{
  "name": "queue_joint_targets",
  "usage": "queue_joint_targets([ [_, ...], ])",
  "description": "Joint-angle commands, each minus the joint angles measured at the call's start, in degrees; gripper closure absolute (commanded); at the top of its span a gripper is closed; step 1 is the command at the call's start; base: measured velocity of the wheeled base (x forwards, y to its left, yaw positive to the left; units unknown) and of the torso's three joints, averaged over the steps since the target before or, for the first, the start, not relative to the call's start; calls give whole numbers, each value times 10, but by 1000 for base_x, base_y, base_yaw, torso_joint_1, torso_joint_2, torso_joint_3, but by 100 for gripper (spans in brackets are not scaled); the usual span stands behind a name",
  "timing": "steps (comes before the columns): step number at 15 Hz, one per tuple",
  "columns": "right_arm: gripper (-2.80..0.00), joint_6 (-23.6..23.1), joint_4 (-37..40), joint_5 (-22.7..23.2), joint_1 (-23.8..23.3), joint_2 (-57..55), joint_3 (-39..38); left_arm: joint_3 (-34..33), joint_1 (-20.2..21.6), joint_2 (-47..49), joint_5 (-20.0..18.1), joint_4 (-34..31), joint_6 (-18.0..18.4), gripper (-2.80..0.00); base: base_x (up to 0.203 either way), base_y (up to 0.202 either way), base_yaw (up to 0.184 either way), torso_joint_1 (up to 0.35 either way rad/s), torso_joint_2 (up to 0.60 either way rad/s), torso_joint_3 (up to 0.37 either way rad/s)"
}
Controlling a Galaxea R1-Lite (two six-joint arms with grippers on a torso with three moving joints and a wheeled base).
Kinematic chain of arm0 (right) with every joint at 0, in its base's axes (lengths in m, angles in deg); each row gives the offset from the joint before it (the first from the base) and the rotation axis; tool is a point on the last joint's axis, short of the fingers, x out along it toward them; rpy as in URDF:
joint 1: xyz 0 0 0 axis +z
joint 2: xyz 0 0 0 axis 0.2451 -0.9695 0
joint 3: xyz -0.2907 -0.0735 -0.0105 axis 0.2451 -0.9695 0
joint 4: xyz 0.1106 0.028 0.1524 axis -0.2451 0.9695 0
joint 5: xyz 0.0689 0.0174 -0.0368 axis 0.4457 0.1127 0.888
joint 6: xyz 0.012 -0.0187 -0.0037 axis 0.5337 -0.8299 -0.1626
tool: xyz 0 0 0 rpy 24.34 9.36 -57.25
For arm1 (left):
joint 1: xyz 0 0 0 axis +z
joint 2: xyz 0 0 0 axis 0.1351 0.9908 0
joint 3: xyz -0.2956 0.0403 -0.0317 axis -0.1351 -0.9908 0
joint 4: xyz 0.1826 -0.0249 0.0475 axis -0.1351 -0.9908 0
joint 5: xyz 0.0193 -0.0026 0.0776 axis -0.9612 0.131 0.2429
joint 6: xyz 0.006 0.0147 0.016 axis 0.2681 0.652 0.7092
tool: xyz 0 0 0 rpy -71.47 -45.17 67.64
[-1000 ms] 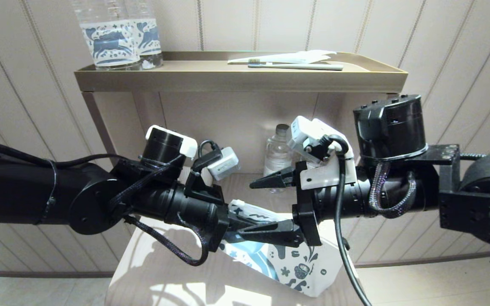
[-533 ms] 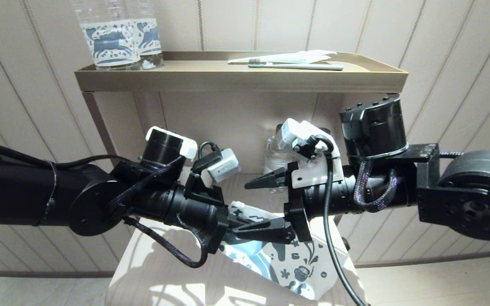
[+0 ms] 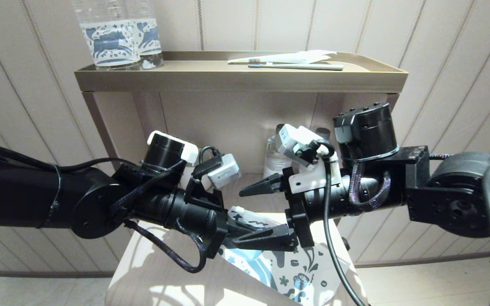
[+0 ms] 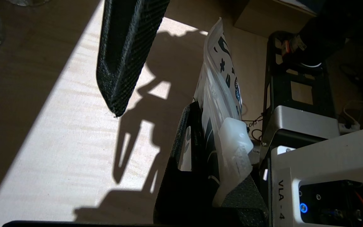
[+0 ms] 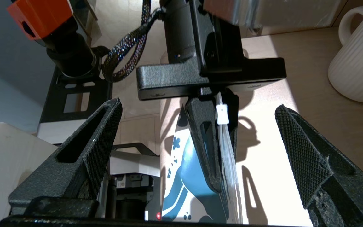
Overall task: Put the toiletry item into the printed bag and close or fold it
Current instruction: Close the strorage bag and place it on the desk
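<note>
The printed bag (image 3: 300, 272) hangs upright over the pale lower shelf, its blue horse print showing (image 5: 178, 167). My left gripper (image 3: 245, 227) is shut on the bag's top edge, right beside the white slider (image 4: 235, 138), which also shows in the right wrist view (image 5: 222, 114). My right gripper (image 3: 237, 219) faces the left one and is open wide. One of its fingers (image 5: 99, 148) stands on each side of the left gripper's fingers and the bag's edge, touching neither. The toiletry item is on the tray shelf above.
A tan tray shelf (image 3: 240, 80) above carries two horse-label bottles (image 3: 113, 38) and a grey-green toothbrush (image 3: 296, 66) on a white wrapper. A small clear bottle (image 3: 274, 157) stands at the back of the lower shelf (image 3: 164, 263). A white ribbed mug (image 5: 358, 63) is nearby.
My right arm has slid left toward the left gripper, so its open fingers reach further along the bag's top edge. The left arm sank slightly, still holding the bag.
</note>
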Motion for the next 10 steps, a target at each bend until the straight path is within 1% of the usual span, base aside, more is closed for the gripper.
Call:
queue_joint_targets([
  [1,-280,-6,-1,2,0,-5,-4,0,0,0,-2,1,1,0,0,0,0,0,0,0],
  [10,-280,-9,0,0,-3,-12,1,-2,-4,-3,-2,1,1,0,0,0,0,0,0,0],
])
